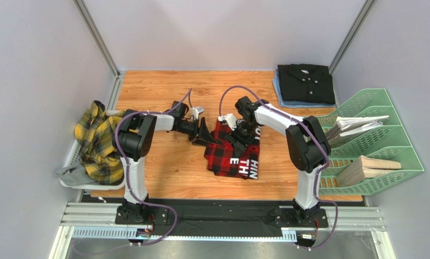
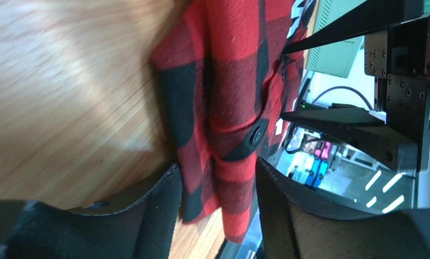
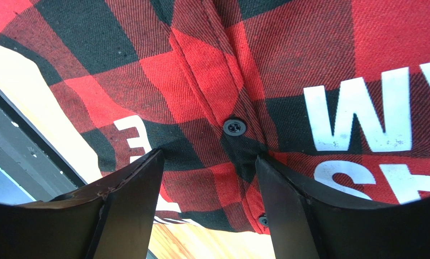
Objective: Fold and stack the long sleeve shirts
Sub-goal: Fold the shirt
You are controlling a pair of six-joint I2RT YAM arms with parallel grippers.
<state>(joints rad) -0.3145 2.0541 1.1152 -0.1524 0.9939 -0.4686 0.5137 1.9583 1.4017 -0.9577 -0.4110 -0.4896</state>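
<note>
The red-and-black check shirt [image 1: 234, 156] with white block letters lies partly folded in the middle of the wooden table. My left gripper [image 1: 203, 133] is at its upper left edge. In the left wrist view a hanging fold of the check shirt [image 2: 222, 108] passes between the spread fingers of the left gripper [image 2: 216, 164]. My right gripper [image 1: 237, 137] is over the shirt's top. Its jaws [image 3: 209, 156] stand open just above the button placket [image 3: 233, 127]. The yellow-and-dark plaid shirt [image 1: 99, 141] lies crumpled at the left. The plain black shirt [image 1: 305, 83] lies folded at the back right.
A white basket [image 1: 71, 154] at the left edge holds the plaid shirt and a grey cloth [image 1: 71, 174]. A blue folded cloth [image 1: 278, 93] lies under the black shirt. A green tiered file rack [image 1: 382, 108] with papers and beige books [image 1: 368, 167] stands on the right.
</note>
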